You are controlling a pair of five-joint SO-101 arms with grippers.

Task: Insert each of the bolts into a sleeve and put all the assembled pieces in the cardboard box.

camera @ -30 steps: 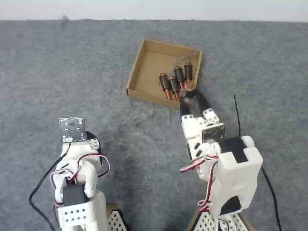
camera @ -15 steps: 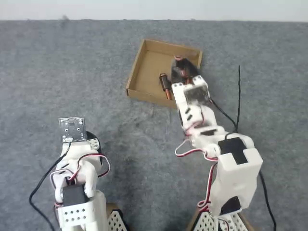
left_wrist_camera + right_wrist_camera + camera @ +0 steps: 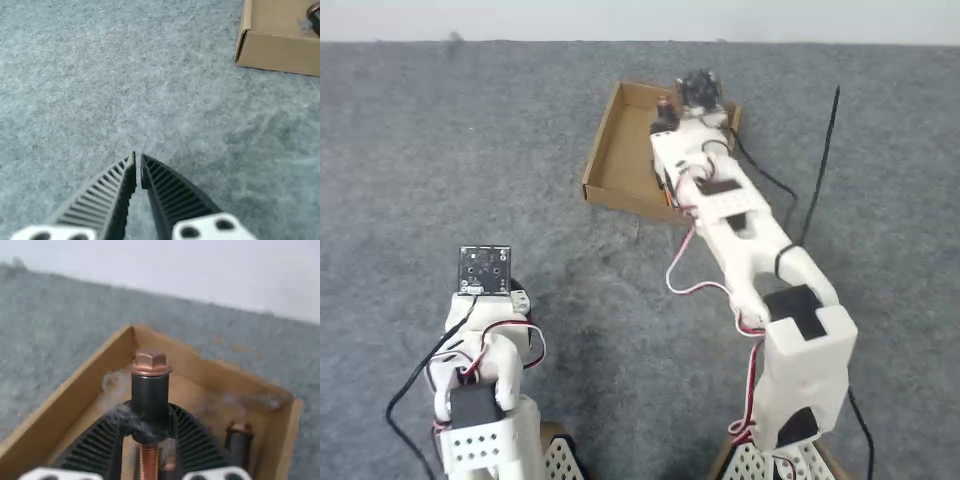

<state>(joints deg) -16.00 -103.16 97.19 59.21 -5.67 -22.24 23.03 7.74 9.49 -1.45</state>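
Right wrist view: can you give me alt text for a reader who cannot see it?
The right hand grips a black sleeve with a copper bolt through it, hex head beyond the fingertips, over the open cardboard box. Another assembled piece sits in the box, and grey carpet meets a pale wall behind.

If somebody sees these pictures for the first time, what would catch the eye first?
The right gripper stands out: over the cardboard box it grips a black sleeve with a copper bolt through it, the bolt's head past the fingertips. The left gripper sits shut and empty above the grey mat, apart from the box.
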